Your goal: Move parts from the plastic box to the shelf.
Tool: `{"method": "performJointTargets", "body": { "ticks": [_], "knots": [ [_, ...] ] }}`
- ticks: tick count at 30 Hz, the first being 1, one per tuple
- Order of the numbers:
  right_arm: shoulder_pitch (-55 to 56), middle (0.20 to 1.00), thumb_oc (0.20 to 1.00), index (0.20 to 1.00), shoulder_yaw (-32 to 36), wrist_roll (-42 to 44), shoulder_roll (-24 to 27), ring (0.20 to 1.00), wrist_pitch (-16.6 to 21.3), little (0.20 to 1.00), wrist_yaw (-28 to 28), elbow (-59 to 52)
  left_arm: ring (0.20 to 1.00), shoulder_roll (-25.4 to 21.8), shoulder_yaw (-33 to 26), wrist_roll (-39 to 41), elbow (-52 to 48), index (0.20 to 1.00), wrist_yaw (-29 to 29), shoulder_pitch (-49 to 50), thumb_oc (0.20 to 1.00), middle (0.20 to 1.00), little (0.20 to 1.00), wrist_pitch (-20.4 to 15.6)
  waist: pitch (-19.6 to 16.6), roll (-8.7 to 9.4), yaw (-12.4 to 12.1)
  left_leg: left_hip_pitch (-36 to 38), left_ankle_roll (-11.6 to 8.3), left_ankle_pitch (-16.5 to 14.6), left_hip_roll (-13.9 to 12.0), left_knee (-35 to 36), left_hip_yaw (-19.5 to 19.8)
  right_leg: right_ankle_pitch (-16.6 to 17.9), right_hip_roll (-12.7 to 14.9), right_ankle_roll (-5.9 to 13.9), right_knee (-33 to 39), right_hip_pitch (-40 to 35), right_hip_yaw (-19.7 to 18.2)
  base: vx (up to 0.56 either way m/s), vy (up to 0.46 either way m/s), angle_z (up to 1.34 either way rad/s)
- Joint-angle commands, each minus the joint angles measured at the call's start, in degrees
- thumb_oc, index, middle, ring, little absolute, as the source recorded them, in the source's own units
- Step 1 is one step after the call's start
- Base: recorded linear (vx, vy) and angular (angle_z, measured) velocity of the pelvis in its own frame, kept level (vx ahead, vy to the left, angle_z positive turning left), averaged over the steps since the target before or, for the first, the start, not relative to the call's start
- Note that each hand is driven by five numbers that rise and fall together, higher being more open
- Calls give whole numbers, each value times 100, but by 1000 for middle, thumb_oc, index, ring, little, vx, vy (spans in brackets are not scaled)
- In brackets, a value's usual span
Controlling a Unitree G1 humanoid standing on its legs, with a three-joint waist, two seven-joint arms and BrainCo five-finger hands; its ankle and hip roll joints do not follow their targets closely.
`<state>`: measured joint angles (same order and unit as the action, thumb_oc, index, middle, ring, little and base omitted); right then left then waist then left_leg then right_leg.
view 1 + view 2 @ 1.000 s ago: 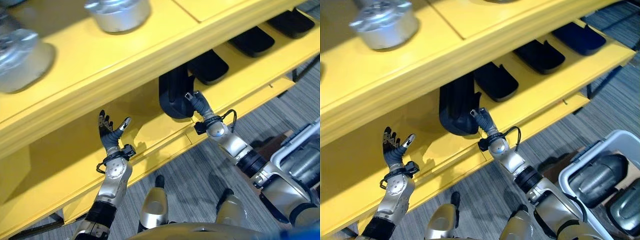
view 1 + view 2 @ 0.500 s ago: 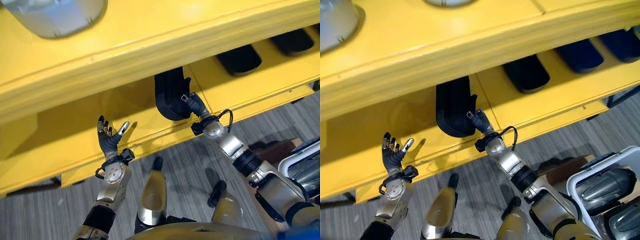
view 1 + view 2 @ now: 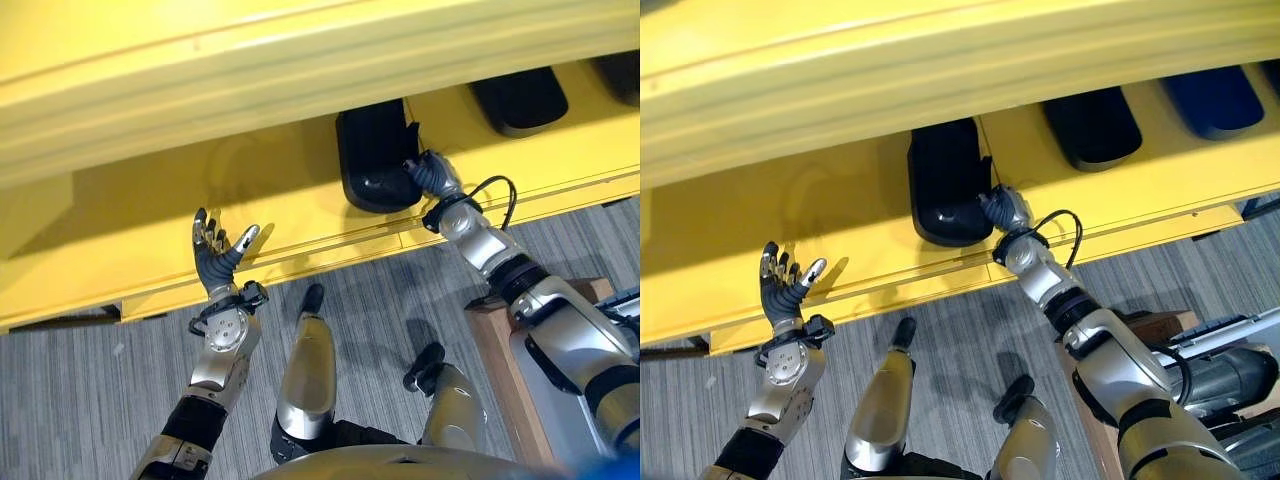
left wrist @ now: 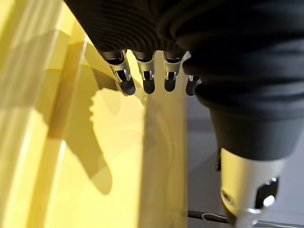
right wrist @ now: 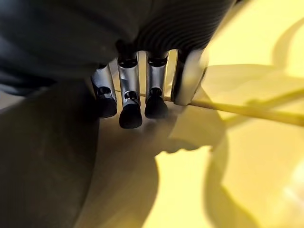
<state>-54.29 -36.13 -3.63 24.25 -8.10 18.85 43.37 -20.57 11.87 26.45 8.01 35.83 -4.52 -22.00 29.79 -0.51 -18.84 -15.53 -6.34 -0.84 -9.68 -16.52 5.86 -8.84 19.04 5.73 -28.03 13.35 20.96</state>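
Note:
A black part [image 3: 375, 155] is held just above the lower level of the yellow shelf [image 3: 290, 205]; it is also in the right eye view [image 3: 948, 180]. My right hand [image 3: 430, 175] is at the part's right front corner, fingers closed on it. The right wrist view has its fingers [image 5: 130, 102] next to the dark part [image 5: 42, 156], closed on it. My left hand [image 3: 215, 255] is held up, open and empty, at the shelf's front edge further left, its fingers [image 4: 147, 80] straight over the yellow board.
Three more dark parts [image 3: 1090, 125] [image 3: 1215, 100] lie further right on the same level. The plastic box [image 3: 1260, 325] with grey parts [image 3: 1230, 375] stands at the lower right on a wooden stand [image 3: 500, 330]. An upper shelf board [image 3: 300, 60] overhangs.
The camera has moved, shifting the whole picture. The black part has been lowered and tilted flatter, with my right hand still at its right side. My left hand stays raised and open.

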Motion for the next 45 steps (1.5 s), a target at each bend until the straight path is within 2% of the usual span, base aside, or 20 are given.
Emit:
{"method": "performJointTargets", "body": {
  "ticks": [1, 7, 13, 24, 30, 35, 45],
  "knots": [
    [-454, 200, 200, 200, 158, -18, 52, 200, 278, 200, 306, -175, 1000, -286, -59, 71, -636, 1000, -107, 135, 1000, 1000, 1000, -220, -1, 25, -91, -204, 278, 21, 189, -456, -492, -1, -448, -357, -242, -325, 345, -29, -44, 12],
    [-865, 200, 200, 200, 89, -105, 231, 200, 331, 200, 163, 321, 1000, -409, -66, 157, -817, 1000, -105, 194, 1000, 1000, 1000, -194, 1, 49, -196, -676, 316, -86, 165, -840, -479, -126, -408, -426, -675, 34, 431, -37, -24, 6],
    [-1122, 200, 200, 200, -94, -118, 229, 200, 133, 200, 58, 408, 1000, -388, -1, 197, -866, 1000, -71, 229, 1000, 1000, 1000, -304, 1, 10, -228, -1020, 334, -135, 168, -1077, -488, -172, -329, -440, -947, 344, 472, -35, 19, -1],
    [-1413, 200, 200, 200, -195, -174, -19, 200, 155, 200, 1, 677, 1000, -373, 131, 337, -1053, 1000, 15, 339, 1000, 1000, 1000, -338, 1, -124, -263, -1624, 384, -350, 135, -1630, -578, -172, -62, -389, -1383, 946, 504, -40, 43, -2],
    [-1502, 200, 200, 200, -292, -195, -204, 200, -111, 200, 89, 655, 1000, -361, 252, 351, -1161, 1000, 141, 295, 1000, 1000, 1000, -344, 1, -195, -255, -1853, 445, -436, 201, -1818, -577, -225, 68, -339, -1666, 1232, 404, -27, 59, 2],
    [-1579, 200, 200, 200, -321, -444, -234, 200, -71, 200, 54, 759, 1000, -377, 268, 380, -1154, 1000, 108, 259, 1000, 1000, 1000, -406, 1, -236, -265, -1977, 505, -572, 250, -2035, -599, -309, 141, -330, -1873, 1345, 374, -6, 28, 3],
    [-1758, 200, 200, 200, -426, -543, -327, 200, -328, 200, 204, 971, 1000, -384, 369, 409, -1171, 1000, 247, 200, 1000, 1000, 1000, -414, 1, -343, -244, -2279, 547, -755, 188, -2422, -652, -335, 277, -285, -2120, 1655, 285, -10, 15, -1]
  ]
}}
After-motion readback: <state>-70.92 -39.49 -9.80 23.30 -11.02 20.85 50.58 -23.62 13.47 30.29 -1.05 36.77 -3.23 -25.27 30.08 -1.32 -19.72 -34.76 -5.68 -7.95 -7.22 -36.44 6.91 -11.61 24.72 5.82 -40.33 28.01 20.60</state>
